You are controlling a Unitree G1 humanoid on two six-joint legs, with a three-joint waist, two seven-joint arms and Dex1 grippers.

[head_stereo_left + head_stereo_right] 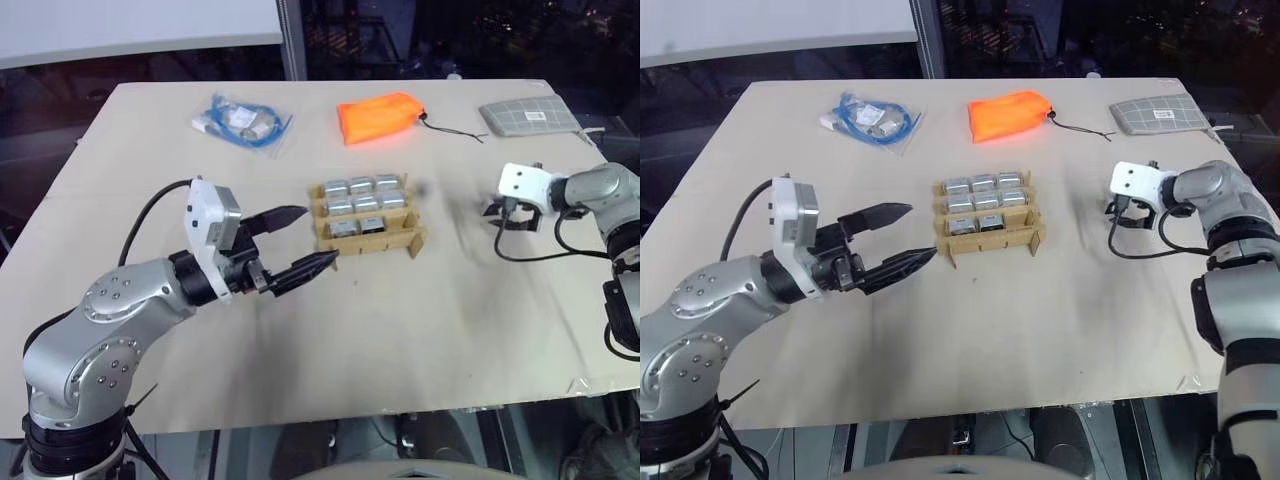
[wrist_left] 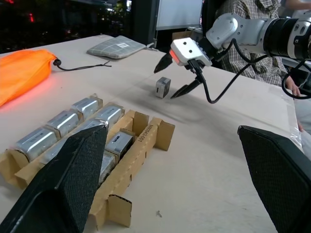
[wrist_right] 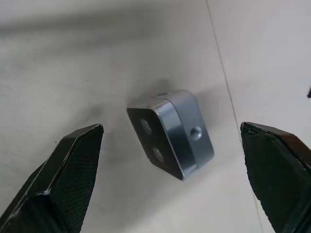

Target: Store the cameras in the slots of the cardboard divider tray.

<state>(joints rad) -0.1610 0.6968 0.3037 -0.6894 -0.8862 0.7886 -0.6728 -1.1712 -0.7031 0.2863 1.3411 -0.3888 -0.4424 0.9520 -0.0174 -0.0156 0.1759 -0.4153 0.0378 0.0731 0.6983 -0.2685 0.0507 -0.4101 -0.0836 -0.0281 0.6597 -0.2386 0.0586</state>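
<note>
A loose camera (image 3: 170, 132) is lying on the bare table (image 1: 420, 330), well to the right of the cardboard divider tray (image 1: 367, 236), and it is sitting between the two spread fingers of the right gripper (image 2: 176, 78), which is hovering just over it without touching; in the right wrist view the silver-grey block is resting with its dark face turned partly up, clear of both black fingertips (image 3: 73, 155). The tray is standing near the table's middle, with other cameras (image 1: 362, 204) already sitting in its slots. The left gripper (image 1: 293, 240) is hanging just left of the tray, its fingers wide apart and holding nothing. At the far edge, an orange pouch (image 1: 378, 115), a bagged blue cable (image 1: 240, 120) and a grey gridded pad (image 1: 528, 116) are lying.
</note>
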